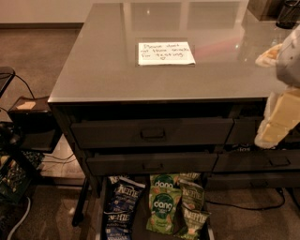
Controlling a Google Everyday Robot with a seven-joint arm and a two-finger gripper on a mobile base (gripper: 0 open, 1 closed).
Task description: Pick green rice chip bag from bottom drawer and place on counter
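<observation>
The bottom drawer (102, 206) is pulled open at the foot of the cabinet. Two bright green rice chip bags with white "dang" logos lie in its middle, one in front (163, 207) and one behind it (164, 181). Olive "Kettle" bags (192, 196) lie to their right and dark blue "Kettle" bags (123, 193) to their left. The glossy grey counter (103, 70) carries a white handwritten note (166, 53). My gripper (275, 121), cream-coloured, hangs at the right edge of the view beside the cabinet's upper drawers. It is well above and to the right of the bags and holds nothing that I can see.
Two shut drawers with rectangular handles (153, 133) sit above the open one. A low dark box (28, 117) and cables (56, 161) are on the floor to the left. A dark object (287, 14) stands at the counter's far right corner.
</observation>
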